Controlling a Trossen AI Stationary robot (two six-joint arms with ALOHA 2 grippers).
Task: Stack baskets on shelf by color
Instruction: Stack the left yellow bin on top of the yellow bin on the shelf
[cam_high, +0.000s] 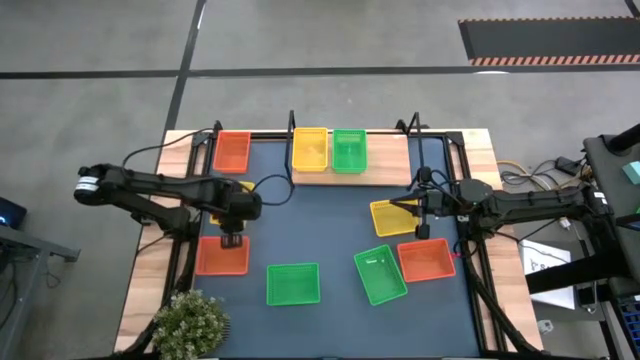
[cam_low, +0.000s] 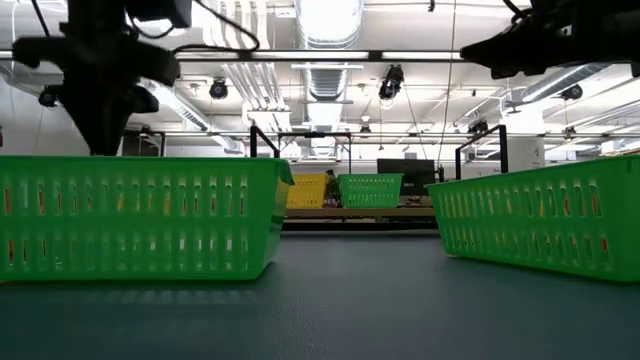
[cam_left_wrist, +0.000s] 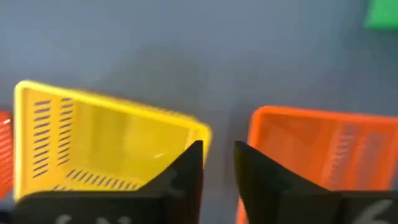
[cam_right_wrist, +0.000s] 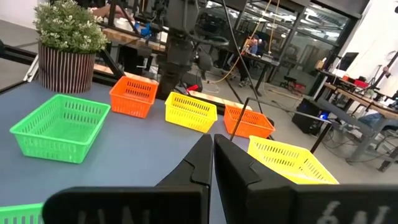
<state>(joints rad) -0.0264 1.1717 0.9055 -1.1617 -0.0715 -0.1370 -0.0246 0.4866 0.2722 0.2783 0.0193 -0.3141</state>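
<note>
Red-orange plastic mesh baskets sit at the left of the high view: one (cam_high: 232, 150) at upper left beside the light wooden shelf (cam_high: 385, 160), another (cam_high: 221, 256) lower, just below the left gripper (cam_high: 231, 239). Only the left wrist view shows its fingers slightly parted, empty, above the gap between a yellow mesh basket (cam_left_wrist: 99, 146) and that orange one. On the shelf stand a yellow basket (cam_high: 310, 150) and a green basket (cam_high: 349, 151), side by side. At right, the right gripper (cam_high: 423, 231) hovers beside another yellow basket (cam_high: 393, 217); its wrist view shows the fingers nearly closed, holding nothing.
</note>
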